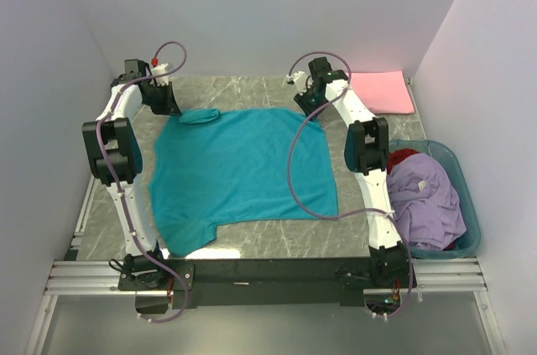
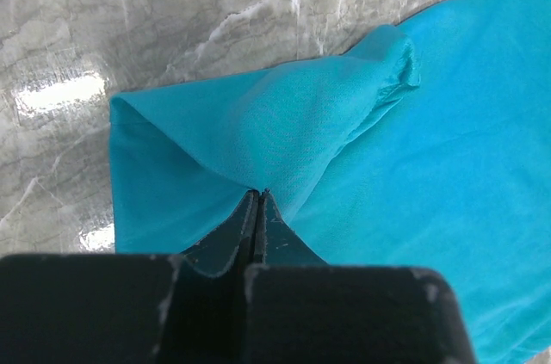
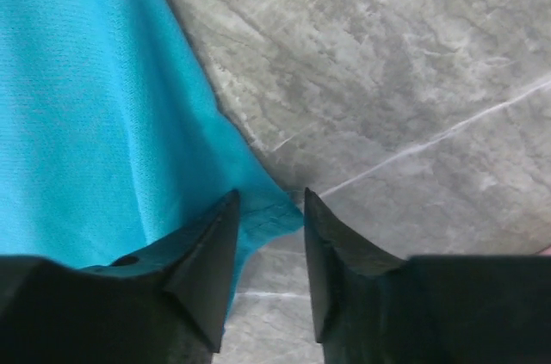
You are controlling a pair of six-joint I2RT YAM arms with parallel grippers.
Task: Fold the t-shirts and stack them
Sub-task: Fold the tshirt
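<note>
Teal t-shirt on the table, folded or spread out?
The teal t-shirt is mostly spread flat; only its far-left corner is flipped over, pinched in the left gripper's shut fingers.

Top view looks down; both wrist views hover close over teal t-shirt (image 1: 243, 170)

Plain white walls (image 1: 268, 2) close the far, left and right sides. The table (image 1: 277, 242) is grey marble (with bright glare spots).
</note>
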